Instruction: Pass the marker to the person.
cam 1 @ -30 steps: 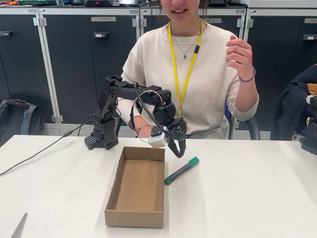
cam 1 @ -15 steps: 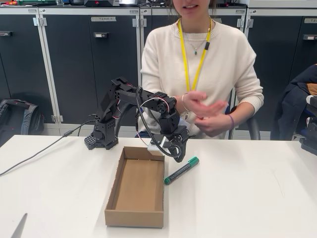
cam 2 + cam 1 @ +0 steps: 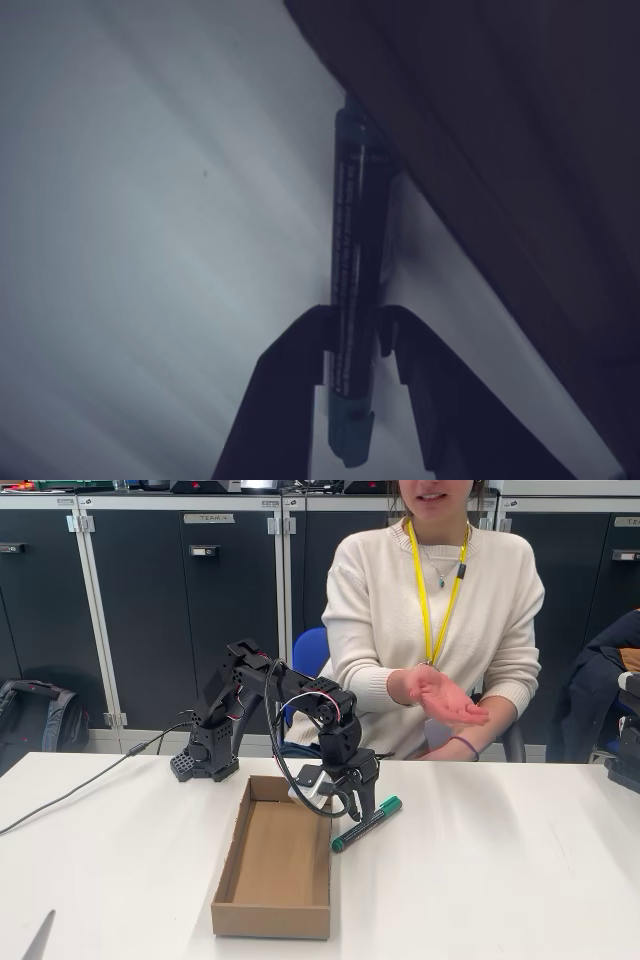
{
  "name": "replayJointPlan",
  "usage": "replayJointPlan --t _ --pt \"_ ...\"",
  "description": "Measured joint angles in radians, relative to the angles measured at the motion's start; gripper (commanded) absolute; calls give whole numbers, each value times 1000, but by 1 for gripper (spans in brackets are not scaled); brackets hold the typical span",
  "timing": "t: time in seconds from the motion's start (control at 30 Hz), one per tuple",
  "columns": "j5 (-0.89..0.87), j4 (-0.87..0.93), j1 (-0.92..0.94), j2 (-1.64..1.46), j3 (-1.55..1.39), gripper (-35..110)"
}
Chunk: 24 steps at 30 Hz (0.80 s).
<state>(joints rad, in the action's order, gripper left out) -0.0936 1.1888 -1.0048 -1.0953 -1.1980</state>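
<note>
Fingers (image 3: 352, 345) straddle the marker (image 3: 352, 290) near its green end, parted and not yet clamped, as it lies on the desk (image 3: 500, 880) hard by the cardboard box (image 3: 275, 920); close off-centre and you may roll it away.

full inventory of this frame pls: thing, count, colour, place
marker: 1, dark barrel, green ends, lying on the table right of the box, between the gripper fingers in the wrist view
cardboard box: 1, brown, open, table centre
table: 1, white
cabinets: dark row, behind
chair: 1, blue, behind the arm
backpack: 1, dark, floor at left
person: 1, cream sweater, yellow lanyard, seated behind the table, open hand held out
gripper: 1, black, down over the marker, fingers astride it
</note>
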Motion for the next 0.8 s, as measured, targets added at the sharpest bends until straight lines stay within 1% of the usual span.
replayJointPlan --t 0.33,0.6,0.8 --pt "-31 -29 -6 18 0 12" --pt "-89 -61 -6 31 -12 13" --pt "-101 -61 -6 57 -12 13"
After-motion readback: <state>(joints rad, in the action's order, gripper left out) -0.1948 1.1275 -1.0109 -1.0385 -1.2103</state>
